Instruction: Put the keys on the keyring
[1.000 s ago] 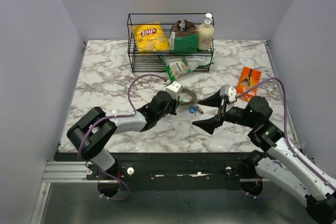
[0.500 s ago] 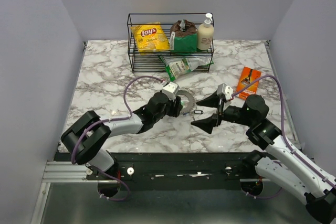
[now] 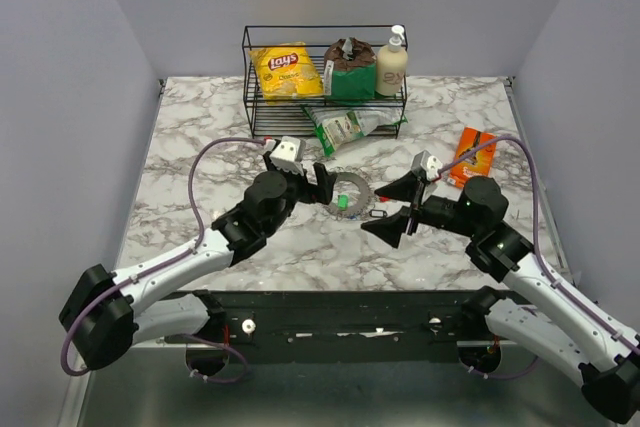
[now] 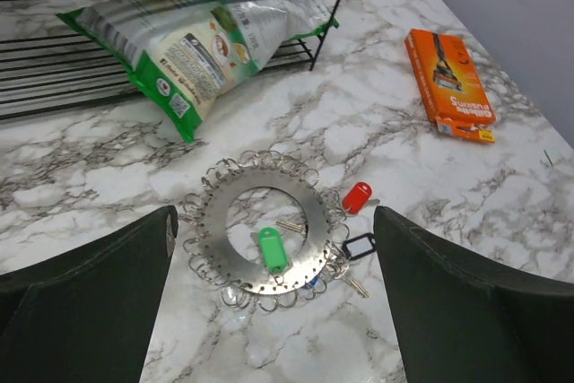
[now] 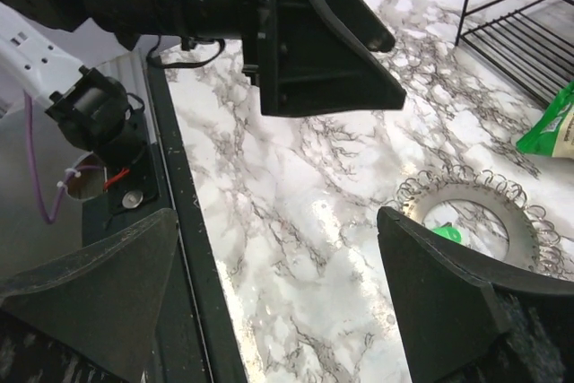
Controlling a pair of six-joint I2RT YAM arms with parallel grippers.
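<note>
The keyring (image 4: 220,221) is a flat silvery disc edged with small wire loops, lying on the marble (image 3: 345,185). A green key (image 4: 272,248) rests on the disc, also seen from above (image 3: 343,202) and in the right wrist view (image 5: 446,233). A red key (image 4: 357,196) and a black-framed tag (image 4: 359,246) lie at the disc's right rim, and a blue head (image 4: 312,282) peeks from under its edge. My left gripper (image 3: 297,173) hangs open just left of the ring, holding nothing (image 4: 273,217). My right gripper (image 3: 372,212) is open and empty to the ring's right (image 5: 276,221).
A black wire rack (image 3: 250,77) at the back holds a yellow chips bag (image 3: 286,69), a brown-topped green pack (image 3: 349,69) and a soap bottle (image 3: 391,64). A green-white bag (image 4: 202,38) leans at its front. An orange package (image 3: 474,153) lies to the right.
My left gripper went from shut at the keyring to fully open and drew back up and left. The ring now lies free on the table. The right gripper stayed about where it was, still open.
</note>
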